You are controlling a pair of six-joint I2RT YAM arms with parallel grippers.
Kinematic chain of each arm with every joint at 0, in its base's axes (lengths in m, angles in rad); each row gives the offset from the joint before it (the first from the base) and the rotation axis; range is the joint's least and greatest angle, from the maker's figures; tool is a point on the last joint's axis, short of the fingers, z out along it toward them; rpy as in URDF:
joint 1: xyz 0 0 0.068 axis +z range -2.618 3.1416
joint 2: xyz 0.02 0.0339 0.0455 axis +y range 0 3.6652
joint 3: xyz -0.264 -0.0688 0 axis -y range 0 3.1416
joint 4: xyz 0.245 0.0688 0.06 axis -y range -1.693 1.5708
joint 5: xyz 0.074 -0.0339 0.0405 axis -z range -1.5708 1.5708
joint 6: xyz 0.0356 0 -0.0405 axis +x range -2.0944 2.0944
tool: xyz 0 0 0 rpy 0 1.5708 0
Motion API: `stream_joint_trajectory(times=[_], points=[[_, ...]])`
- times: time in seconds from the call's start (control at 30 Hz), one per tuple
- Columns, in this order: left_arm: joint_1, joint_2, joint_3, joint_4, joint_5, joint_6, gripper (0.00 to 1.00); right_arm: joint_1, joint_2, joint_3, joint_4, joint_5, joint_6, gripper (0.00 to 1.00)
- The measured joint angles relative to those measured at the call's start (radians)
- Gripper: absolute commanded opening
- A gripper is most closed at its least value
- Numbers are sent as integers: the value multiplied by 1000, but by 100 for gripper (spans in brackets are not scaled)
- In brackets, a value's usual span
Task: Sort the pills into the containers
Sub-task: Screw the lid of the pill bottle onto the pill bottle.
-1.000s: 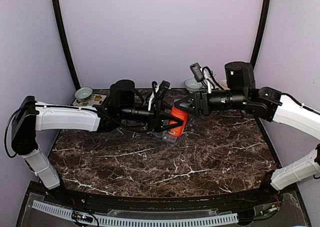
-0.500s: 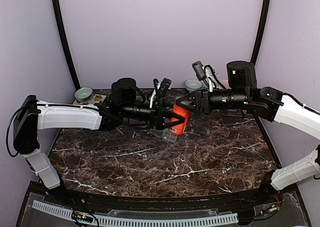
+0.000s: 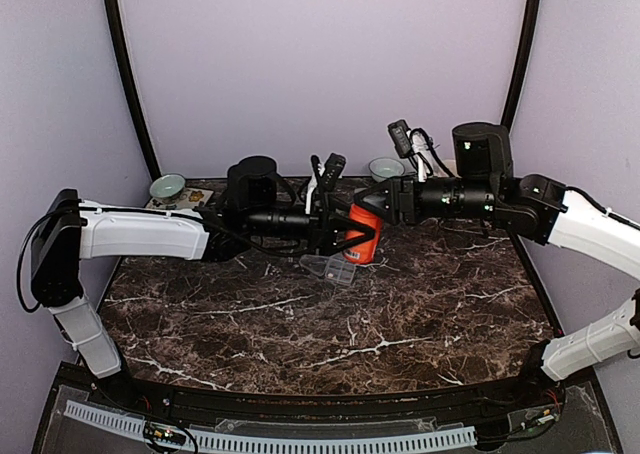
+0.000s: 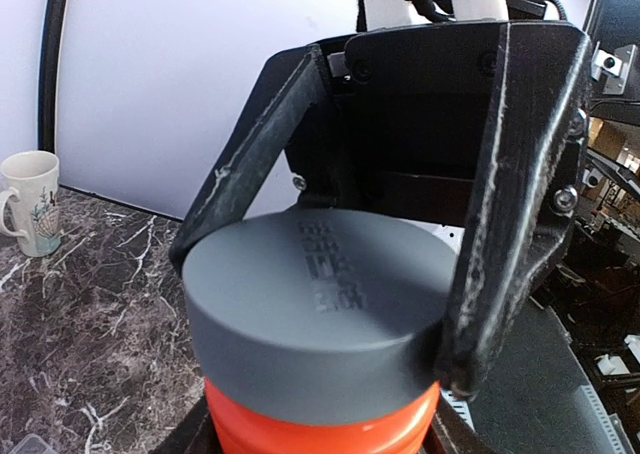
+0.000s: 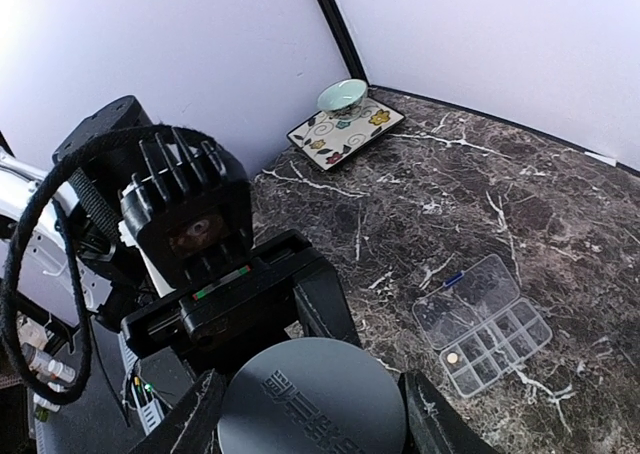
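**Both arms locked on the pill bottle, above the far middle of the table**

Top camera: my left gripper (image 3: 347, 236) is clamped around the orange bottle (image 3: 366, 238), which is tilted and clear of the marble table (image 3: 400, 324). My right gripper (image 3: 368, 205) meets its top end from the right. The clear organiser box (image 3: 330, 267) lies on the table just under them. Left wrist: the grey cap (image 4: 320, 304) fills the view, with the right gripper's black fingers (image 4: 510, 204) pressed on its sides and a mug (image 4: 30, 202) at far left. Right wrist: my own fingers pinch the cap, and the organiser box lies open on the marble to its right. A bowl (image 5: 343, 94) stands on a patterned tray (image 5: 350, 134) at the far wall.
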Motion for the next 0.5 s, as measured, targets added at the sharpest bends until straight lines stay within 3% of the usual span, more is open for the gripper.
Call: stream_joint_trajectory(times=[0.5], points=[[-25,11,31,-100,-222,136,0,51,81,80,-92,255,73,36]])
